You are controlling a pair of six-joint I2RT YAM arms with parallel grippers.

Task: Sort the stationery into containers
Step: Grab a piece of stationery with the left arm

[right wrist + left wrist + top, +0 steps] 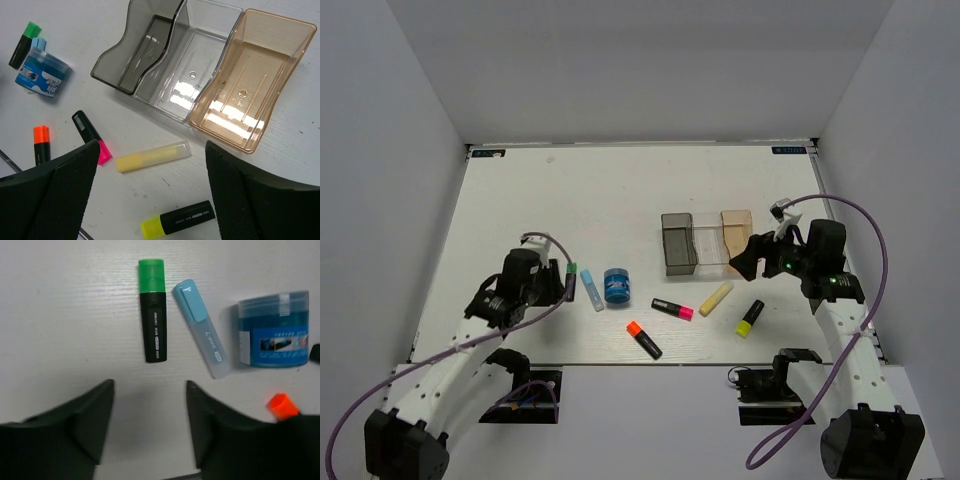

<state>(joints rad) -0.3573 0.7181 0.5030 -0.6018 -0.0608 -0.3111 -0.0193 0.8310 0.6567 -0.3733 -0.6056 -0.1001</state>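
Three joined bins stand mid-table: dark grey (pixel 678 243), clear (pixel 708 243), tan-orange (pixel 736 232), all empty in the right wrist view (pixel 150 50). My left gripper (pixel 563 282) is open, just short of the green-capped highlighter (pixel 152 310), with the light blue stick (pixel 201 328) and blue jar (pixel 273 330) to its right. My right gripper (pixel 750 256) is open above the pale yellow stick (pixel 152 156) and yellow-capped highlighter (pixel 177 220). The pink-capped (pixel 672 309) and orange-capped (pixel 643 340) highlighters lie near the front edge.
White walls close the table on three sides. The table's front edge (pixel 650 364) runs just below the highlighters. Each arm trails a purple cable (pixel 876 250).
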